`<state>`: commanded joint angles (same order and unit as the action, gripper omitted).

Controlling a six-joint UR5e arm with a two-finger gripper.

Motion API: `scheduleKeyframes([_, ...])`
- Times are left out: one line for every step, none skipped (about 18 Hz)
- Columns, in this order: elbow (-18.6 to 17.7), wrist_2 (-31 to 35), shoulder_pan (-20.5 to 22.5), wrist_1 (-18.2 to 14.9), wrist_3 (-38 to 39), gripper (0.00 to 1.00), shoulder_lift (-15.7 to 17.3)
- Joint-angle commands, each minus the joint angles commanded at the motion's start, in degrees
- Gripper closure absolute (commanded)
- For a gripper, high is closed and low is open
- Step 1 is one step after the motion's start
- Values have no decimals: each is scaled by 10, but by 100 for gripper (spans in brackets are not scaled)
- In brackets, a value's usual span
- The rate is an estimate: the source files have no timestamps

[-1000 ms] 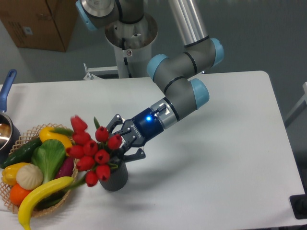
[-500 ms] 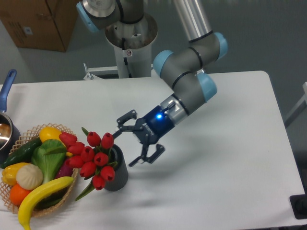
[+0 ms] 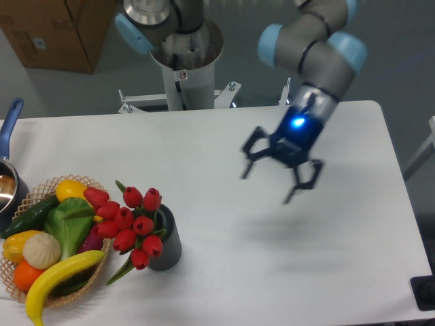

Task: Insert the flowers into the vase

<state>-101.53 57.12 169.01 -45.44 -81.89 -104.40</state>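
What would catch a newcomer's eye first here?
The red flowers stand out first, sitting in the dark vase at front left and leaning toward the wicker basket of toy vegetables. Next is the tool, open and empty, raised above the table's right half with a blue light glowing.

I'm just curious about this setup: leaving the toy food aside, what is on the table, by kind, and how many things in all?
vase: 1
flowers, one bunch: 1
basket: 1
pot: 1
Total: 4
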Motion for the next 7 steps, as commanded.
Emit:
scheduleKeyframes([4,84,7,2,-20,0,-7])
scheduleKeyframes([9,131,15,1,-29,0,-12])
scheduleKeyframes([14,164,27,-1,-42,0,-19])
scheduleKeyframes([15,187,37,-1,-59,0,-19])
scheduleKeyframes([18,209,45,-5,-70,0,-20])
scheduleKeyframes([21,231,53,-12,-71,0,-21])
scheduleKeyframes([21,251,62,-23,-71,0,-19])
